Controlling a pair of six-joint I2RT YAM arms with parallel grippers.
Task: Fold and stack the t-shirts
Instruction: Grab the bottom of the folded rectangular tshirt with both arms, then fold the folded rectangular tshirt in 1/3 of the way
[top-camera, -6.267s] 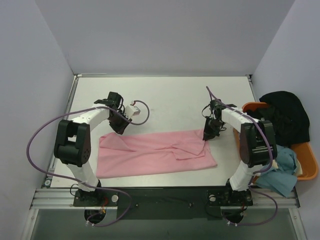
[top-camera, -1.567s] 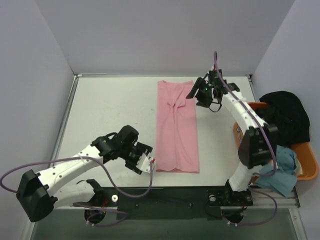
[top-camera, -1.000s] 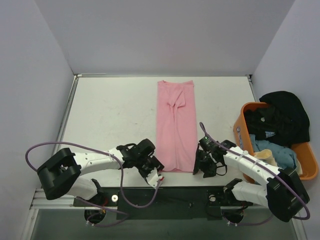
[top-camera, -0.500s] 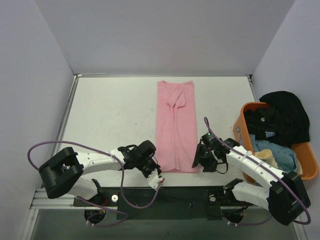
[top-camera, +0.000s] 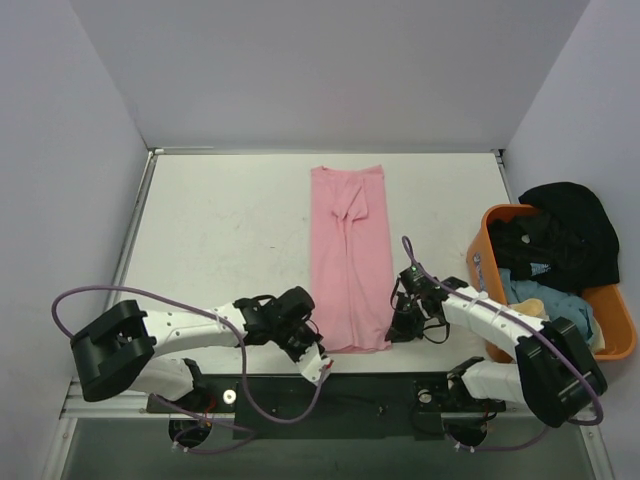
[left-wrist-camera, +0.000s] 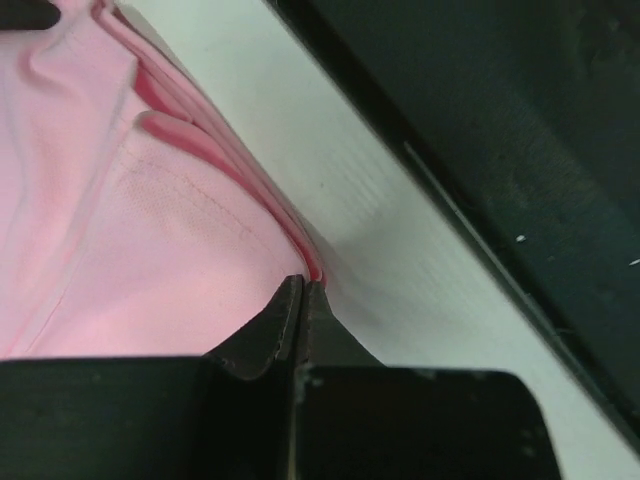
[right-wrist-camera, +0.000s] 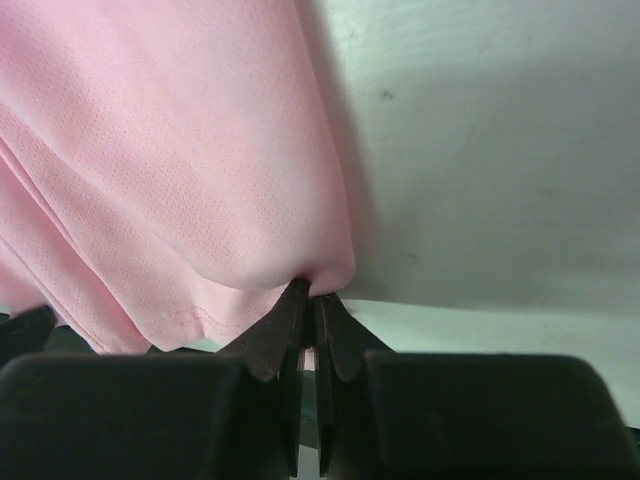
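The bench (top-camera: 220, 230) carries the pink t-shirt (top-camera: 350, 250), a long narrow strip running straight away from both sets of fingers. Beyond the right fingers (right-wrist-camera: 290, 315), the orange tub (top-camera: 620, 345) holds the other shirts (top-camera: 560, 235), well apart. The left fingers (left-wrist-camera: 285, 310) are pinched tight on the strip's near-left corner, the right fingers on its near-right corner. This looks like the whole strip being dragged toward the near edge of the bench. Next, both corners should travel together a little further toward the near edge, then be let go.

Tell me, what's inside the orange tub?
A black shirt heaped up and spilling over the tub rim, with light blue cloth and a tan bit beside it. Anything beneath them, and the tub's floor, is covered.
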